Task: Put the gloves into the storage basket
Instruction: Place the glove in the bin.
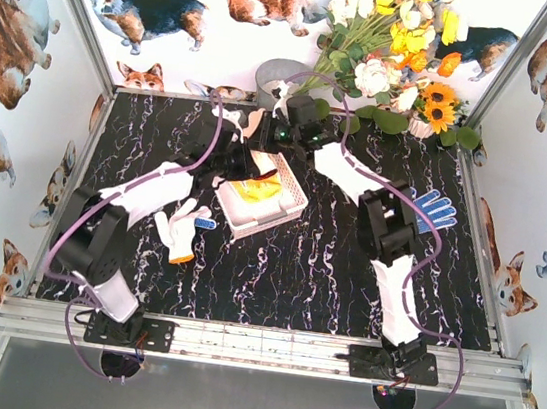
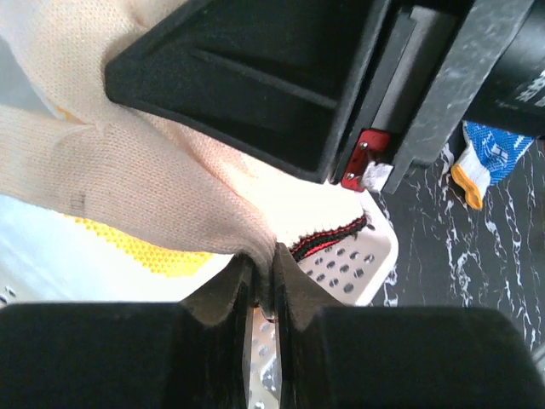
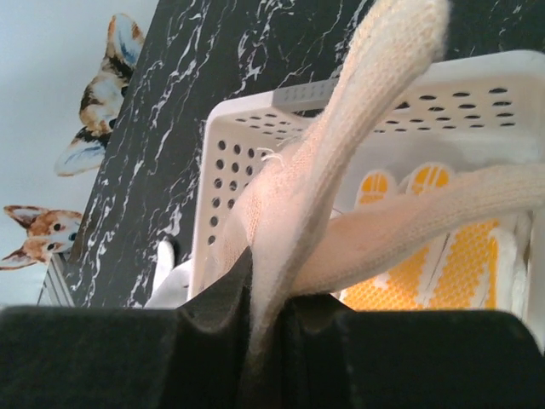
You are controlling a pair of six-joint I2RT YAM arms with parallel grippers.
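Note:
Both grippers are shut on one plain white glove (image 2: pixel 145 179) with red cuff trim, held just above the storage basket (image 1: pixel 288 207). My left gripper (image 2: pixel 266 266) pinches it near the cuff. My right gripper (image 3: pixel 277 294) pinches it at the finger end (image 3: pixel 341 162). From above, the left gripper (image 1: pixel 246 168) and the right gripper (image 1: pixel 272 136) meet over the basket's far-left corner. An orange-palmed glove (image 3: pixel 464 264) lies inside the basket (image 3: pixel 255 128). A white glove with an orange cuff (image 1: pixel 181 230) lies left of the basket. A blue-dotted glove (image 1: pixel 435 208) lies on the right.
A grey round metal bucket (image 1: pixel 275 76) and a bunch of artificial flowers (image 1: pixel 400 50) stand at the back edge, close behind the right gripper. Printed walls close in the table on three sides. The blue-dotted glove also shows in the left wrist view (image 2: pixel 487 160).

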